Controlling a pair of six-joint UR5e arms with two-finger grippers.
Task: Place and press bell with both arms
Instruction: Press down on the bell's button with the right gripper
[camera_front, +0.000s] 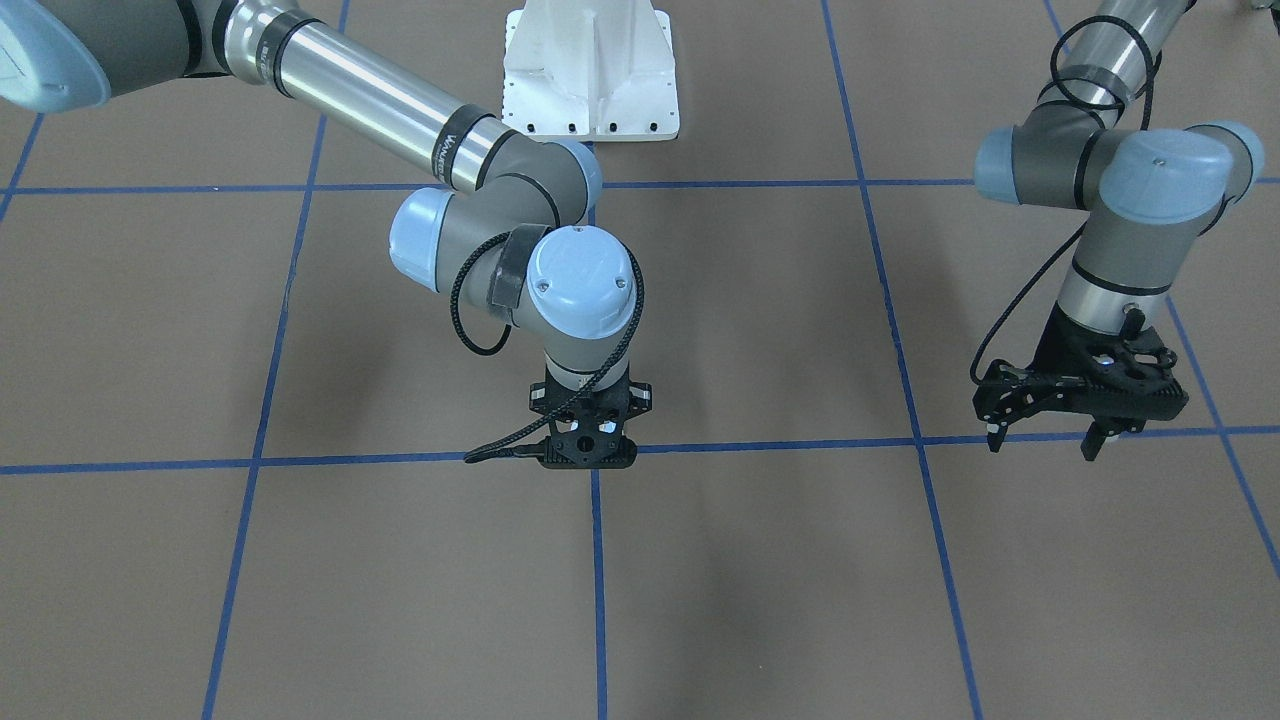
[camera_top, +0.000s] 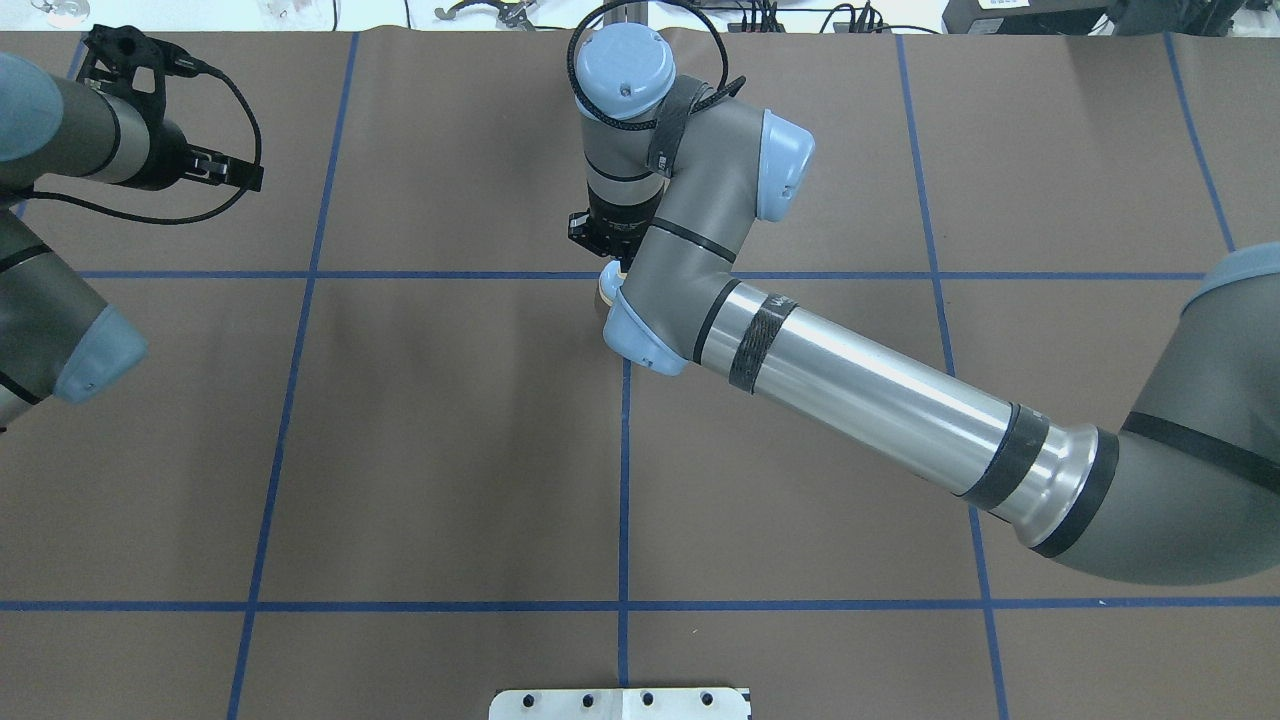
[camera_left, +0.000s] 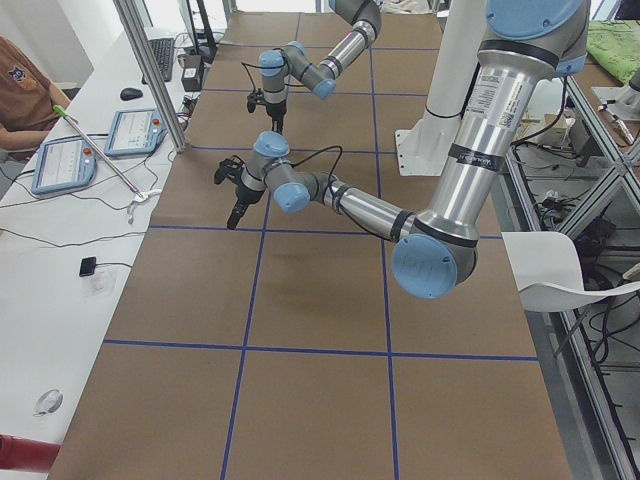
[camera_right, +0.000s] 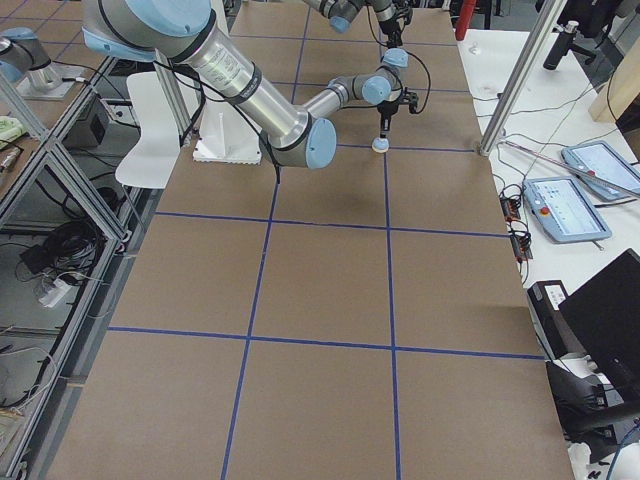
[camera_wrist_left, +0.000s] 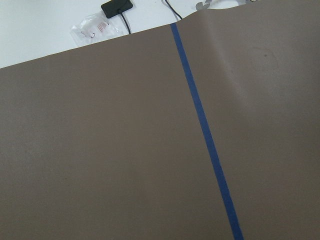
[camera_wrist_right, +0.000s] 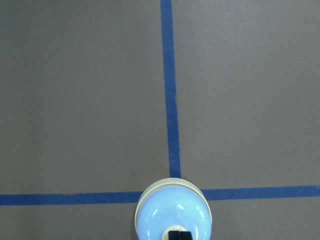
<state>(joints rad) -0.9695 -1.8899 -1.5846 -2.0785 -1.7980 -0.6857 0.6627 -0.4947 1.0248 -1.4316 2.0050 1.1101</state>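
Note:
The light-blue bell (camera_wrist_right: 172, 212) with a cream base rim stands on the brown table where two blue tape lines cross. It also shows in the exterior right view (camera_right: 381, 146), and part of its rim shows in the overhead view (camera_top: 607, 287). My right gripper (camera_wrist_right: 179, 235) points straight down over the bell. Its black fingertips are together on the top of the dome and hide part of the button. In the front-facing view the right gripper (camera_front: 590, 452) hides the bell. My left gripper (camera_front: 1042, 438) is open and empty. It hangs above the table well off to the bell's side.
The white pedestal base (camera_front: 590, 80) stands at the robot's side of the table. Blue tape lines (camera_top: 624, 480) grid the brown surface. Past the far edge are a white desk with tablets (camera_left: 65, 160) and a metal post (camera_right: 510, 90).

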